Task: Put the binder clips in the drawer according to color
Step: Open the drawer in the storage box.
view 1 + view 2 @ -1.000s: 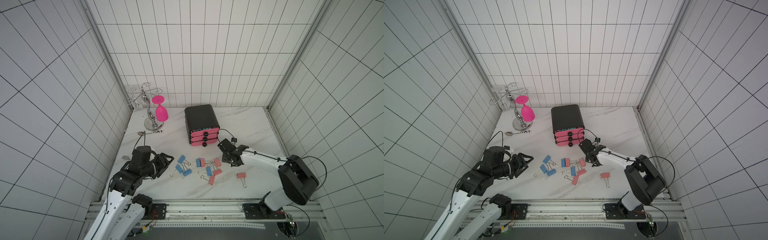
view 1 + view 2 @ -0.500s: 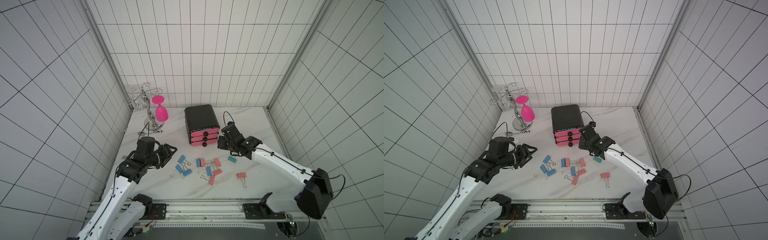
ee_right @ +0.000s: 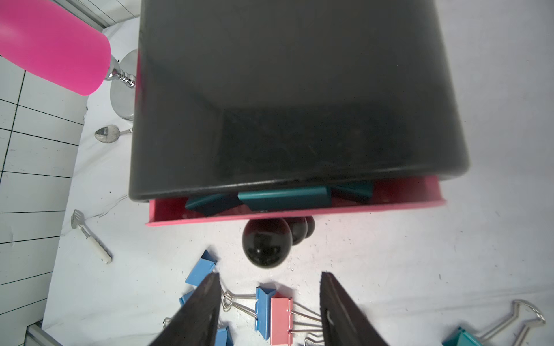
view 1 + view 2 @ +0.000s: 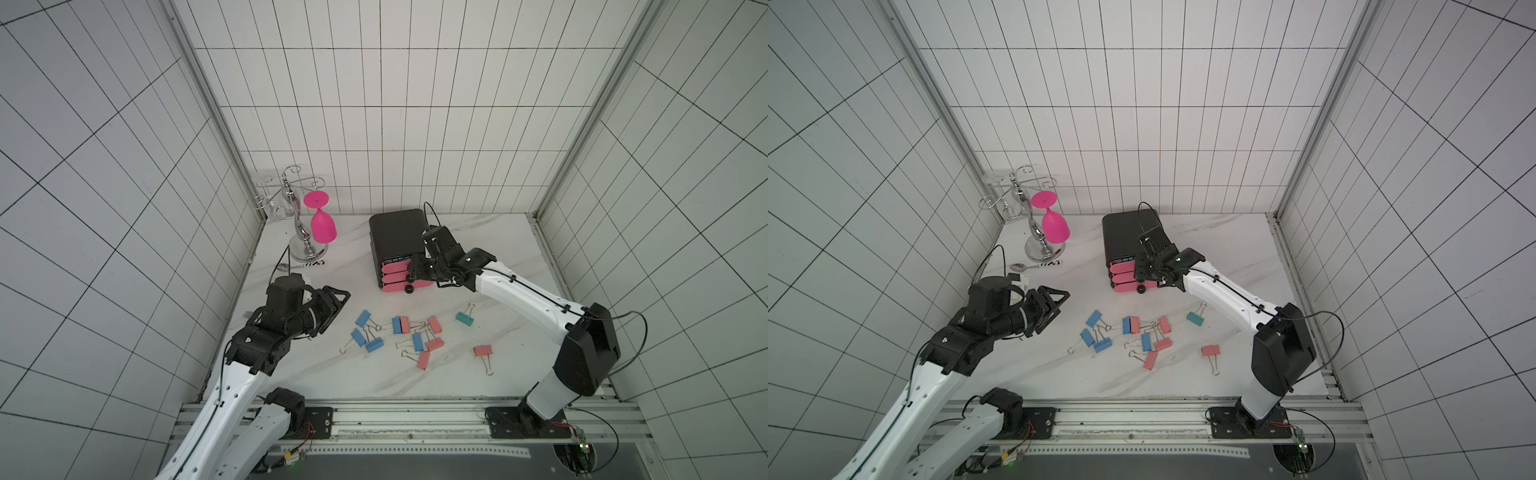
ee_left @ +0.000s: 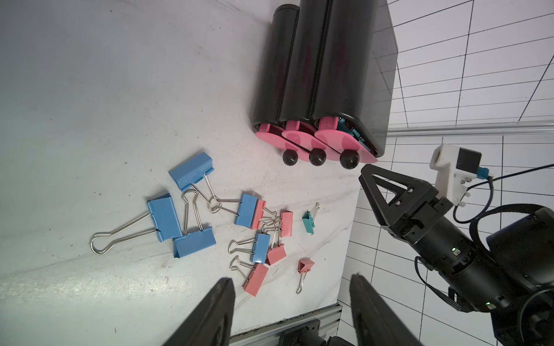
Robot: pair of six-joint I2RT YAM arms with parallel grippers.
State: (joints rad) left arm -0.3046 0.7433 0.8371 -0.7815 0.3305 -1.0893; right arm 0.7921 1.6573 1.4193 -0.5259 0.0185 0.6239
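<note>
The black three-drawer chest (image 4: 397, 232) stands toward the back of the marble worktop (image 4: 316, 374), its pink fronts facing the arms. Its top drawer (image 3: 299, 211) is pulled out a little, and teal binder clips (image 3: 284, 197) lie inside it. The right end effector (image 4: 415, 269) hovers at that drawer's front, released and empty. The black knob (image 3: 266, 241) sits just ahead of its spread fingers (image 3: 198, 308).

The left end effector (image 4: 340, 298) hangs over the worktop to the left of the chest and apart from it. It is also released, with nothing between its fingers.

In front of the chest, loose clips lie scattered. There are blue clips (image 4: 363, 318) on the left and salmon-pink clips (image 4: 435, 344) mixed with blue in the middle. A single teal clip (image 4: 464, 318) and a lone pink clip (image 4: 482, 351) lie apart on the right.
</note>
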